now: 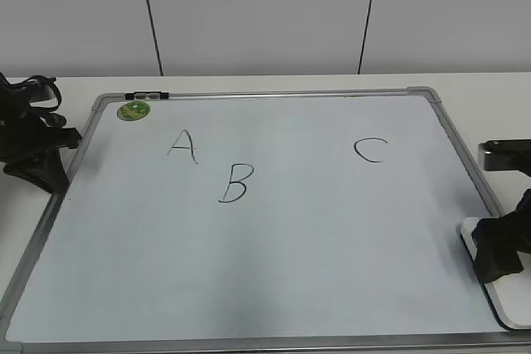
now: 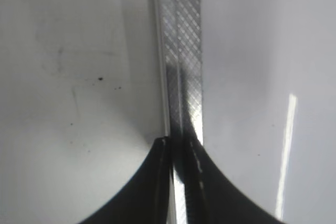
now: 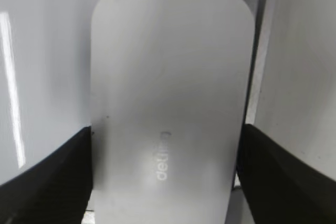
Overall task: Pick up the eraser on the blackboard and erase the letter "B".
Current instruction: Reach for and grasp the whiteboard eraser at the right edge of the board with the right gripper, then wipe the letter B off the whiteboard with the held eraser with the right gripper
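Note:
The white eraser [image 1: 507,308] lies at the right edge of the blackboard [image 1: 290,254], mostly under my right gripper [image 1: 498,256]. In the right wrist view the eraser [image 3: 168,72] fills the frame, grey print on top, and my right gripper [image 3: 165,148] has one black jaw against each long side of it. The letter "B" [image 1: 236,184] is drawn left of the board's middle, far from the eraser. My left gripper [image 1: 41,173] is shut and empty over the board's left frame; the left wrist view shows its jaws [image 2: 178,145] above the frame strip [image 2: 181,51].
The letter "A" [image 1: 182,146] is up and left of the "B", and the letter "C" [image 1: 370,149] is to the right. A round green magnet [image 1: 133,110] sits in the top left corner. A small black clip lies on the top frame.

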